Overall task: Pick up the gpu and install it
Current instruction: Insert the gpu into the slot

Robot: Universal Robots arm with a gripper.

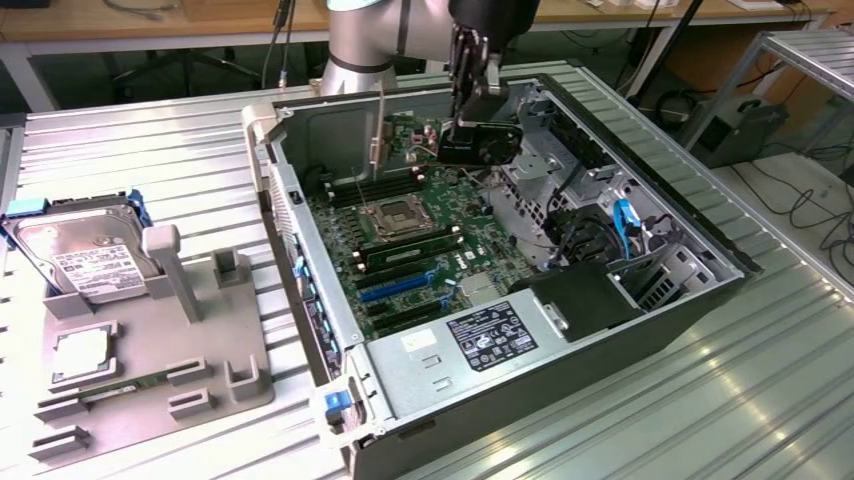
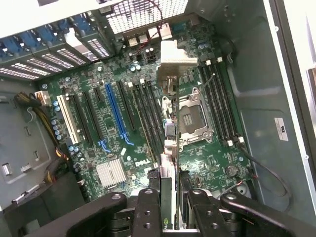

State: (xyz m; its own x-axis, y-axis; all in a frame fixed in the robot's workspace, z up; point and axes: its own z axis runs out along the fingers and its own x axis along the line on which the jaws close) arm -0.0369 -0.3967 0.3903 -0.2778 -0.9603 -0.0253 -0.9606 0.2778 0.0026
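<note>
Gpu (image 2: 169, 168) sits gripped edge-on inside the claw (image 2: 170, 210).

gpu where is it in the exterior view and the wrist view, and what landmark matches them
Exterior view: the gpu hangs in the upper middle, above the far end of the motherboard.
Wrist view: seen edge-on, gripped in the claw, reaching out over the motherboard beside the cpu socket.
Shared landmark: the cpu socket, silvery in both.
</note>
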